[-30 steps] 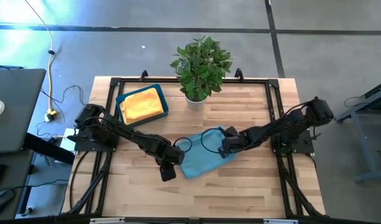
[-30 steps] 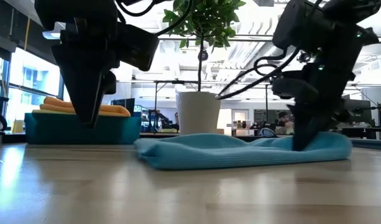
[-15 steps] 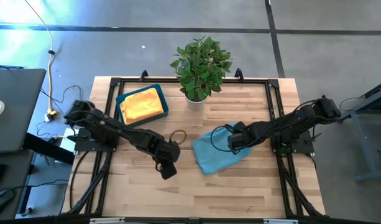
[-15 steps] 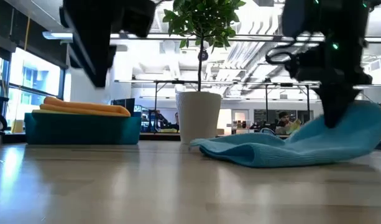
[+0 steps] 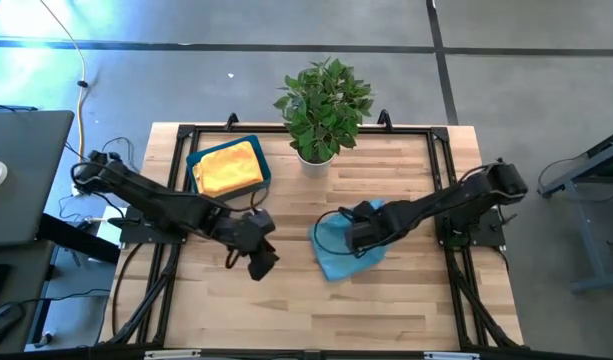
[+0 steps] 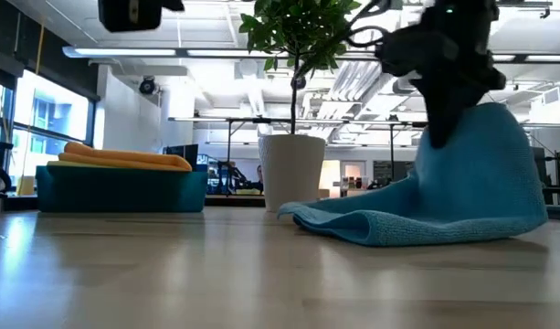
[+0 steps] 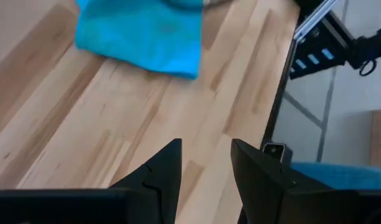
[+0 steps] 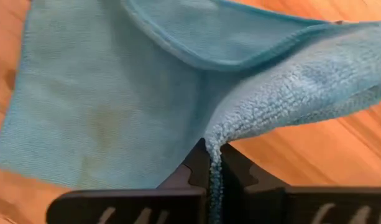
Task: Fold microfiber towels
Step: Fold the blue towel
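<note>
Item: one teal-blue microfiber towel (image 5: 338, 248), recorded on the right half of the wooden counter (image 5: 406, 300), in front of and slightly right of the potted plant (image 5: 323, 105). The towel was found partly lifted: one edge was pinched and raised by the right gripper (image 5: 360, 232), whose fingers were seen pressed together on a fold of the cloth in the right wrist view (image 8: 210, 163), while the rest trailed down onto the counter. In the low view the cloth (image 6: 444, 196) was seen rising steeply to the gripper and running out flat toward the plant pot (image 6: 293, 174); from above, its long axis ran roughly from the gripper down and left toward the counter's front edge. The part of the towel beneath the gripper was hidden in the high view. The left gripper (image 5: 256, 262) was held above bare wood left of the towel, well apart from it, its fingers (image 7: 168, 168) slightly apart and empty. A second entry: yellow and orange towels (image 5: 227, 168) lay stacked in the blue tray (image 5: 263, 170) at the counter's back left; their number could not be made out.
</note>
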`<action>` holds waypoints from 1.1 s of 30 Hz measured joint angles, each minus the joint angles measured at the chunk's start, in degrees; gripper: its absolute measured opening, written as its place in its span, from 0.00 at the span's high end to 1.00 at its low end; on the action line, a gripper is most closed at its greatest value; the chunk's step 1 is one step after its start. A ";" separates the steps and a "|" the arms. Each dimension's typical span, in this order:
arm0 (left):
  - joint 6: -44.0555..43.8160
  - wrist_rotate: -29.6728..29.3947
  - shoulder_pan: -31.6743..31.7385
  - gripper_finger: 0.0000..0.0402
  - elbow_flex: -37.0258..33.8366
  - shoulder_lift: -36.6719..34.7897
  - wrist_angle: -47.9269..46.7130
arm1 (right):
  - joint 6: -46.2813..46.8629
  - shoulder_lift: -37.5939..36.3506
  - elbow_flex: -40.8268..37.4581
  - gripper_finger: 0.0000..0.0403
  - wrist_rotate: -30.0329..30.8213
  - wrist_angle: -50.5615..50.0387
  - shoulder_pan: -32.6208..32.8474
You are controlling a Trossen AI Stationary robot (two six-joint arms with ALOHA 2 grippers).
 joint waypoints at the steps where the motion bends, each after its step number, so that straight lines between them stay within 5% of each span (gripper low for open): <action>1: 0.16 -0.73 -0.29 0.68 -0.02 -0.86 -0.27 | 0.01 1.57 1.37 1.00 0.12 -0.25 0.14; 18: 10.17 -1.80 -1.64 0.68 -0.20 -9.04 -1.53 | 4.57 19.29 24.04 1.00 -1.43 -2.72 2.44; 33: 15.23 -1.15 -2.31 0.68 0.04 -12.78 -2.58 | 9.19 26.03 27.05 1.00 -1.87 4.81 3.87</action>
